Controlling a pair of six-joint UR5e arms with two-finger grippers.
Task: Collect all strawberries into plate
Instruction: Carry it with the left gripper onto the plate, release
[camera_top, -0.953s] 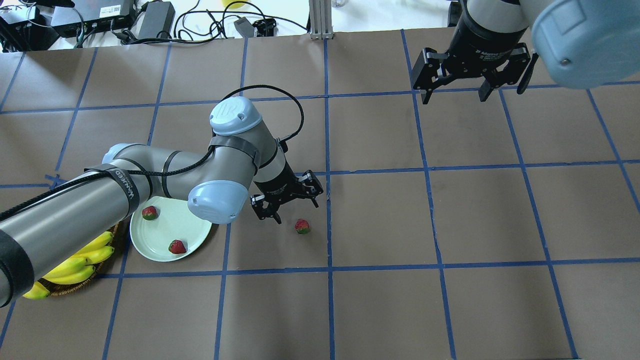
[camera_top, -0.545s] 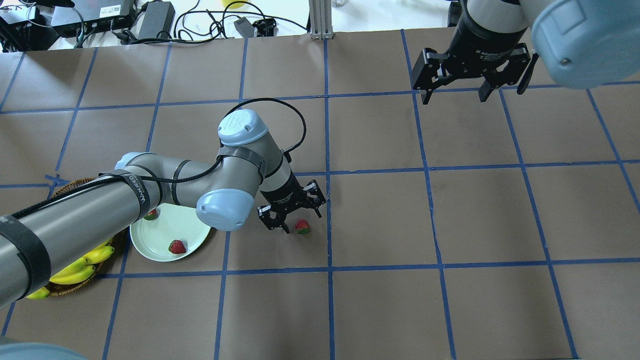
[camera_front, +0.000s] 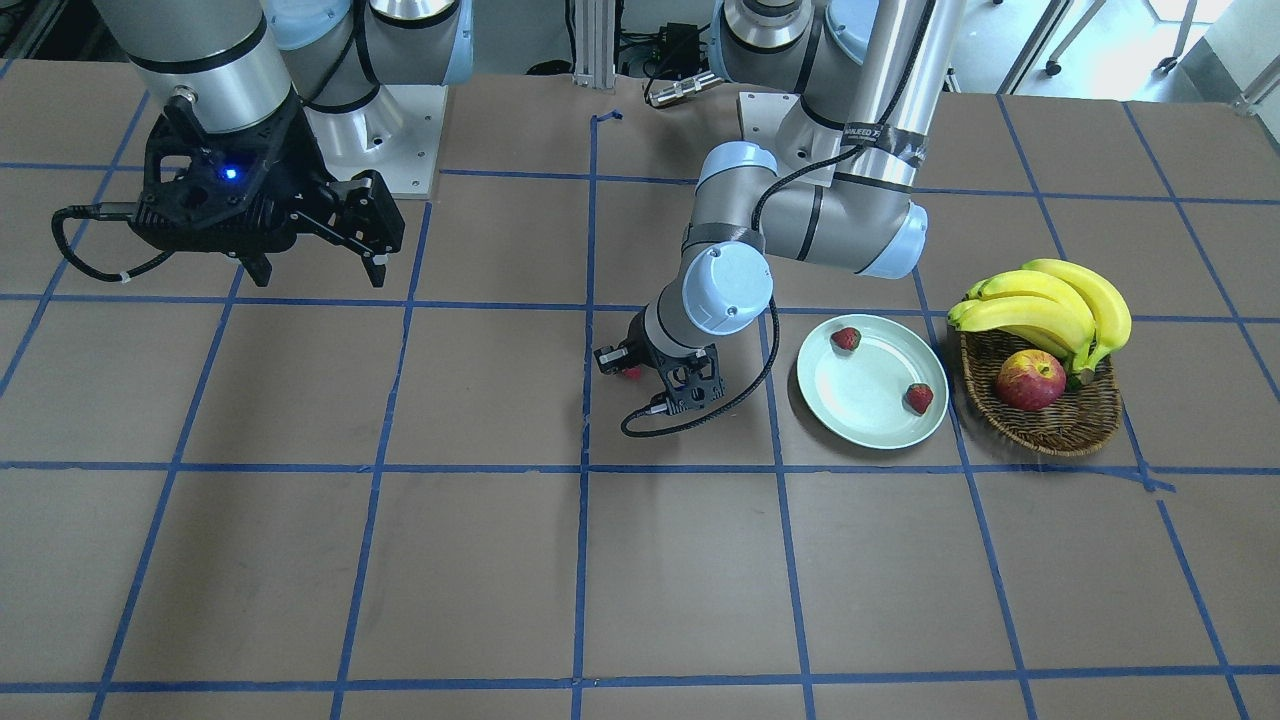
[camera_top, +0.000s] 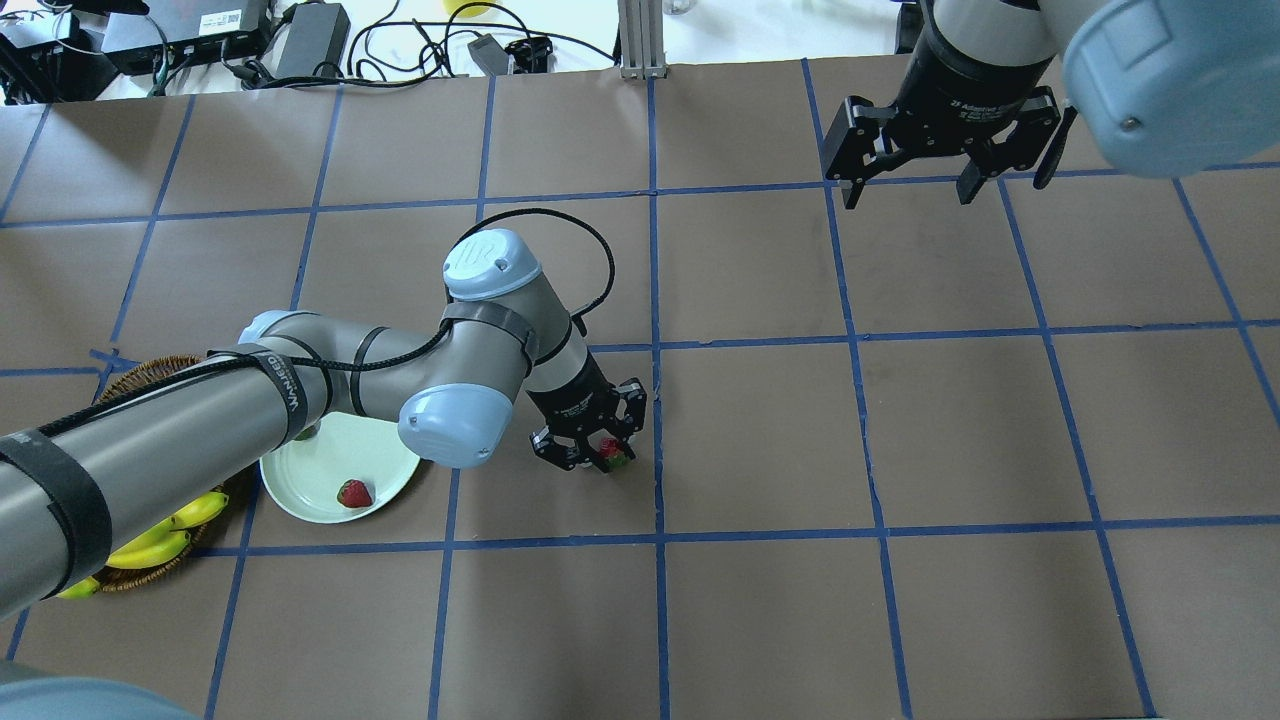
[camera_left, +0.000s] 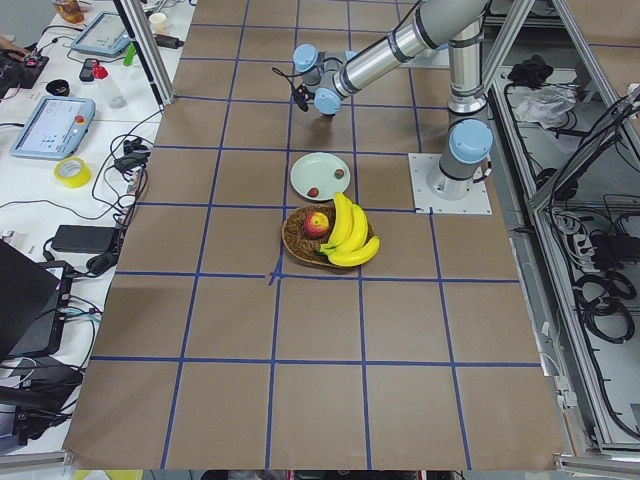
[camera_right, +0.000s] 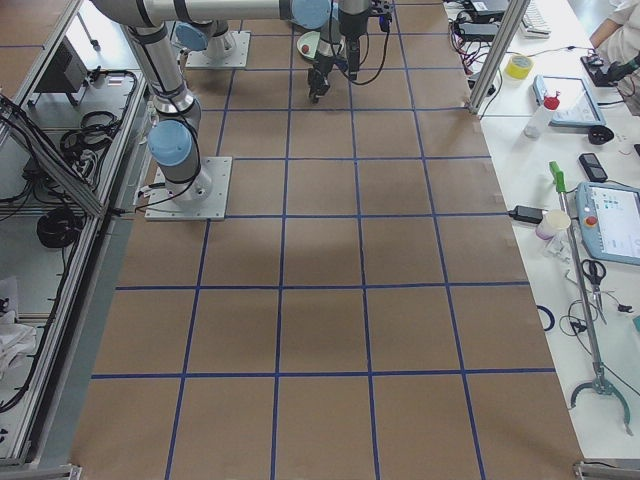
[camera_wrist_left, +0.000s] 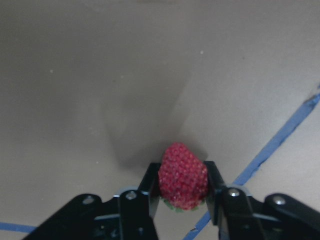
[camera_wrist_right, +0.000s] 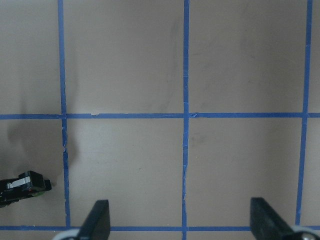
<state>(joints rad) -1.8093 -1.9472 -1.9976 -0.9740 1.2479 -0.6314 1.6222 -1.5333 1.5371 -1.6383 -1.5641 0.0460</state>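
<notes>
A small red strawberry (camera_top: 612, 452) lies on the brown table by a blue tape line, right of the plate. My left gripper (camera_top: 598, 456) is down around it. In the left wrist view both fingers press the sides of the strawberry (camera_wrist_left: 183, 175). The pale mint plate (camera_top: 305, 478) holds one strawberry (camera_top: 353, 493) near its front rim. My arm mostly hides a second one from overhead, but both plate strawberries (camera_front: 846, 339) (camera_front: 919, 398) show in the front-facing view. My right gripper (camera_top: 908, 192) hangs open and empty, high over the far right of the table.
A brown wicker basket (camera_front: 1045, 425) with bananas (camera_front: 1050, 298) and a red-yellow apple (camera_front: 1030, 381) stands just beyond the plate on my left. Cables and power boxes (camera_top: 300, 40) lie past the table's far edge.
My left gripper moved right and down from beside the plate onto the loose strawberry, and its fingers closed on it. The right arm has not moved.
</notes>
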